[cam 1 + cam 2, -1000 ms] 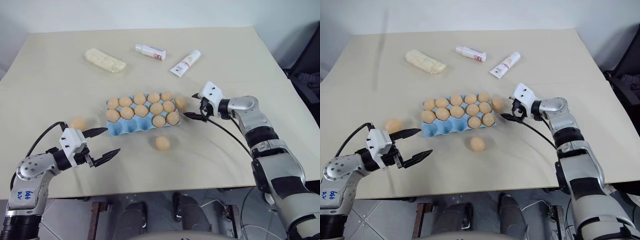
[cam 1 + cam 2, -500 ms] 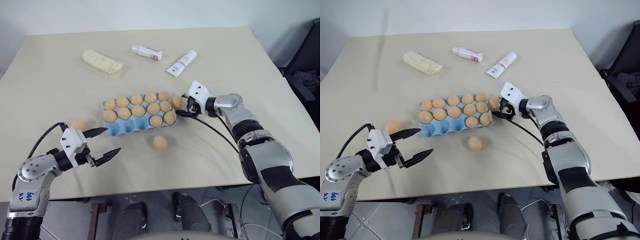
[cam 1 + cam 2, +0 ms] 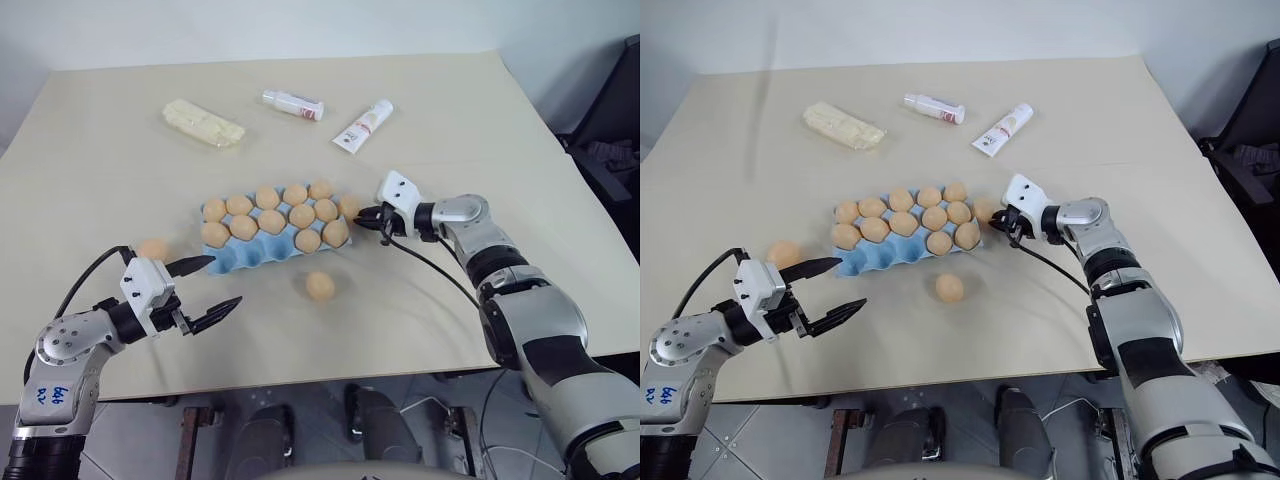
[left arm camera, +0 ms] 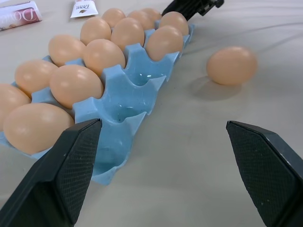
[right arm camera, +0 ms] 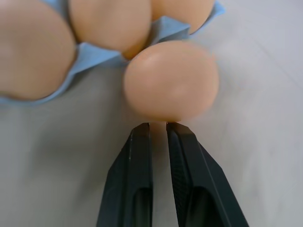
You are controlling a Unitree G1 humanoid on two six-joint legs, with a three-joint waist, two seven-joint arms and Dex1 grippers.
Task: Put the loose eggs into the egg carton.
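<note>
Evidently the right fingers (image 5: 158,128) had just snapped together short of the egg (image 5: 170,80), missing it; left fingers (image 3: 212,284) stayed spread.

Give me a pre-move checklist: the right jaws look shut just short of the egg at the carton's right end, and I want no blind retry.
1. Right jaws around the end egg: not ok; they are shut and empty, with the egg beyond their tips.
2. Left jaws open: ok.
3. Free cups in the egg carton: ok; the near row has empty ones.
4. Other loose eggs located: ok; front egg and left egg lie on the table.
5. End egg touching the carton: cannot tell.
</note>
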